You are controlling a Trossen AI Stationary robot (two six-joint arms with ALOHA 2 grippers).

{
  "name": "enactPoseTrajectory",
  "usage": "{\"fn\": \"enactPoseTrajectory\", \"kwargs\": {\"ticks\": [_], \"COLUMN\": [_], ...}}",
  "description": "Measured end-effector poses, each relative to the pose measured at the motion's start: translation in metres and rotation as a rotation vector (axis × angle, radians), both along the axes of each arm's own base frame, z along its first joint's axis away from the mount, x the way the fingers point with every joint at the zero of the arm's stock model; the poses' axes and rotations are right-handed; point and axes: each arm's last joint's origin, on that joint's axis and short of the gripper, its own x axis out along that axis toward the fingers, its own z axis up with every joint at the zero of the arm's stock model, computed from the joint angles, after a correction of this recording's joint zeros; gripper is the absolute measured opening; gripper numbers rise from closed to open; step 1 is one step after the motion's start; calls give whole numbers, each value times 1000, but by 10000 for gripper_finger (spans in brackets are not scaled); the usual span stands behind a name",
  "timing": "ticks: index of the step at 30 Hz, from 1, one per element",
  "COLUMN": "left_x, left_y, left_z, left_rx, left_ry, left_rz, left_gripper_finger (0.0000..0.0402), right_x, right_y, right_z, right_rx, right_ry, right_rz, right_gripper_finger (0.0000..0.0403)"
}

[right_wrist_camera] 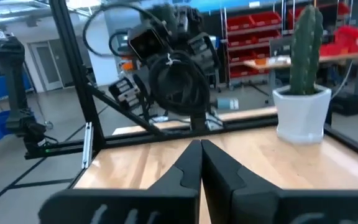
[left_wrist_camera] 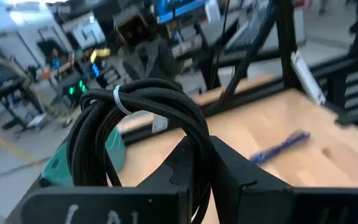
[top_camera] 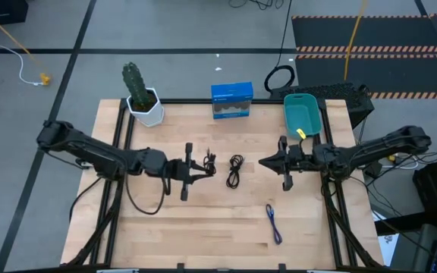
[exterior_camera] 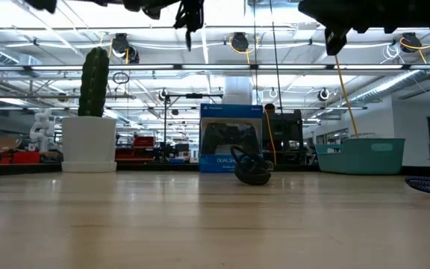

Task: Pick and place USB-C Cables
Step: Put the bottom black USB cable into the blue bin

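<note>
Left gripper, raised above the mid-table, its two dark fingers pinched on a black USB-C cable: a braided, matte cord wound into a loose oval coil and cinched by a pale tie; the coil stands clear of the fingers. Second black cable lies as a narrow looped bundle on the pale wooden table, just beside that gripper and between the two arms; blue-purple cable, a thin straight bundle, lies nearer the front edge, well apart. Right gripper hovers near the teal bin, fingers pressed together on nothing; the bin is a smooth plastic tub with rounded corners at the far right corner. Along the far edge: a ribbed green cactus in a faceted white pot; a blue cardboard box.
</note>
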Motion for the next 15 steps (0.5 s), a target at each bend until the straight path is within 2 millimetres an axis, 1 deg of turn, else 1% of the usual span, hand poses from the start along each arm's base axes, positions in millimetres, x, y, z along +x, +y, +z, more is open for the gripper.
{"fn": "enactPoseTrajectory", "kwargs": {"ticks": [2,4,8,11,15], "left_x": [3,5,14,25,42], "left_y": [1,1,2,2,4], "left_z": [-4,-9,-13,-17,-28], "left_rx": [-14,-22,-42,-62,-66], "left_ry": [-24,-13,-62,-112,-99], "left_rz": [-25,-36,-86,-126,-147], "left_gripper_finger": [33,33,33,33,33], "right_x": [3,6,11,14,16], "right_y": [0,1,2,2,3], "right_z": [-2,-3,-8,-9,-9], "right_rx": [-14,-25,-29,-33,-50], "right_ry": [-3,-7,8,-3,-13], "right_rz": [-2,-3,-3,-4,-5], "right_gripper_finger": [0,0,0,0,0]}}
